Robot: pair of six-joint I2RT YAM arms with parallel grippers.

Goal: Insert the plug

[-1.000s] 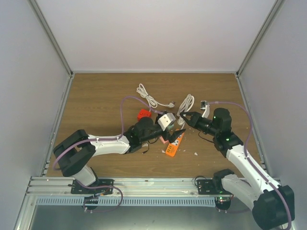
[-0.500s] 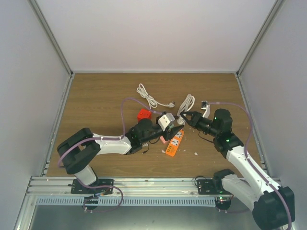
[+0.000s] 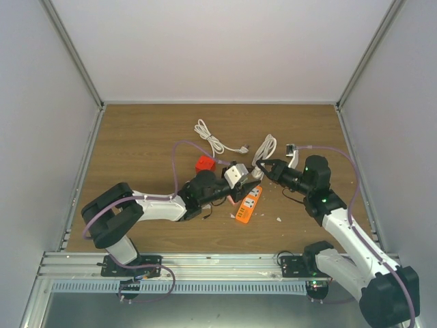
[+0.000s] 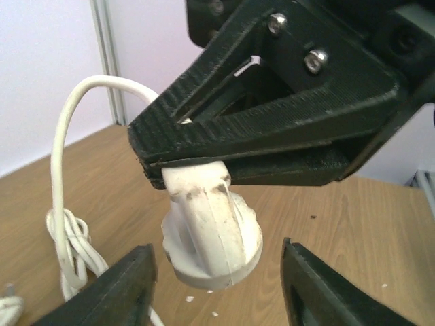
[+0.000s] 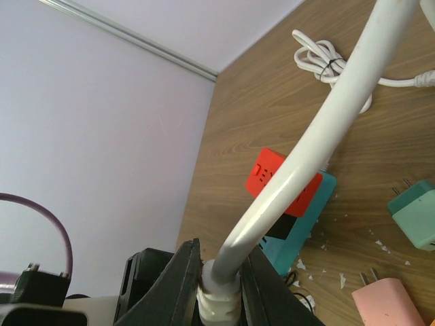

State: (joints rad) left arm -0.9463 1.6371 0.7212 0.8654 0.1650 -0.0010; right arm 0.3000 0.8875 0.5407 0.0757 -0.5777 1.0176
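Right jaws: clenched on plug (image 4: 214, 234), pinching its neck; cable (image 5: 319, 136) running out between them.
Left jaws: parted, flanking plug head, gap on either side.
Plug: aloft, head hanging below right jaws, between left jaws.
Strip (image 3: 249, 203): on bench (image 3: 136, 150), well below left jaws.

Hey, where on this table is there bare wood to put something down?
Bare wood: the back left corner, between the left wall and the coiled white cable; the back right corner beyond the second white cable; and the front strip between the orange power strip and the rail. Crowded at the centre, around the red block and power strip.
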